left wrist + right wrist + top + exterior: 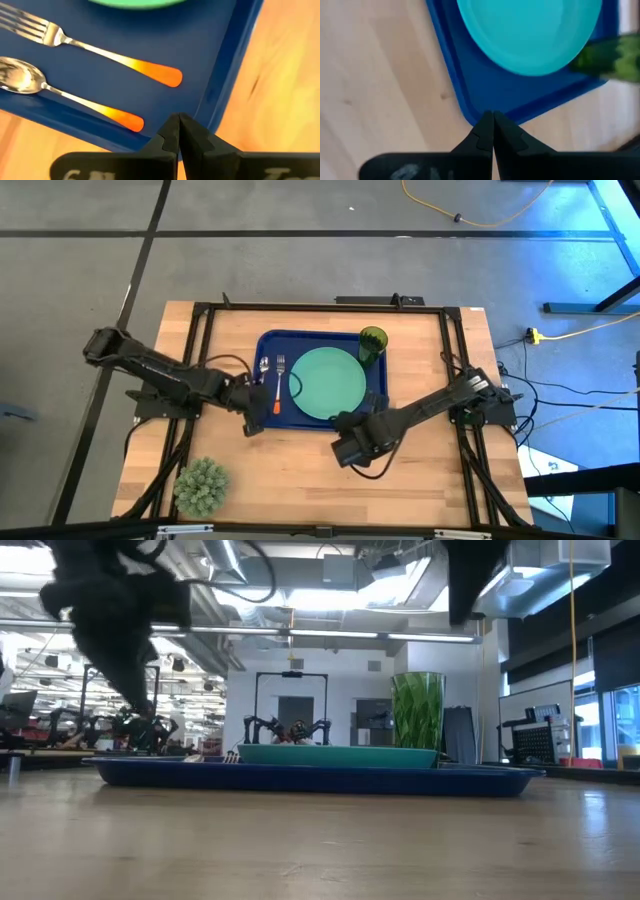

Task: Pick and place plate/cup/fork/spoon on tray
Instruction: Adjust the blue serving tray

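Lying parallel on tray (270, 345), fork (279, 384) and spoon (264, 370), handles toward clenched left tool (178, 121)

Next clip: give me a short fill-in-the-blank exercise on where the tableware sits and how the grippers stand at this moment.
1. The plate, fork and spoon all lie on the dark blue ____.
2. The cup stands upright in a ____ of the tray.
3. On the tray, the spoon lies beside the ____, both with orange handles.
4. The left gripper and right gripper are both ____, holding nothing.

Missing words: tray; corner; fork; shut
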Action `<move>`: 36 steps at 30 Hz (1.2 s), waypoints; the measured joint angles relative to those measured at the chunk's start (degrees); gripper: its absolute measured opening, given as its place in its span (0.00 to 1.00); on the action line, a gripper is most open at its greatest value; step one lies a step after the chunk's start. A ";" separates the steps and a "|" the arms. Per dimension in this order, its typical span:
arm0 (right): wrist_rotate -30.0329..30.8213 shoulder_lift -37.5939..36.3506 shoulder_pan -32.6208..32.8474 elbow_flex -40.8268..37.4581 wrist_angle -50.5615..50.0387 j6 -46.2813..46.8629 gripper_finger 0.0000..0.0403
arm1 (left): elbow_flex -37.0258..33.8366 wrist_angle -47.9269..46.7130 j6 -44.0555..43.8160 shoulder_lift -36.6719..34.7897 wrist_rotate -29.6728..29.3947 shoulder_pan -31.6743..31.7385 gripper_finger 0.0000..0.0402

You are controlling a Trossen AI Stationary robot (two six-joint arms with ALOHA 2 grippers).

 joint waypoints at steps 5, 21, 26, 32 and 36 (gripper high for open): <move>-0.76 0.02 -0.46 -8.46 6.45 1.55 0.01 | -4.84 3.10 -3.80 0.00 -1.70 -1.95 0.00; -9.70 -15.03 -6.04 -35.26 37.31 1.70 0.00 | -5.54 9.30 -3.88 3.06 -4.07 -2.25 0.00; -9.89 -21.13 -6.63 -45.91 49.31 5.01 0.00 | -5.59 9.21 -4.19 5.76 -3.78 -2.32 0.00; -9.68 -24.25 -7.32 -53.25 56.81 9.22 0.00 | -5.59 9.37 -4.30 6.88 -3.84 -2.34 0.00; -11.07 -24.41 -7.35 -56.78 58.51 13.94 0.00 | -5.59 9.23 -4.42 6.88 -3.84 -2.34 0.00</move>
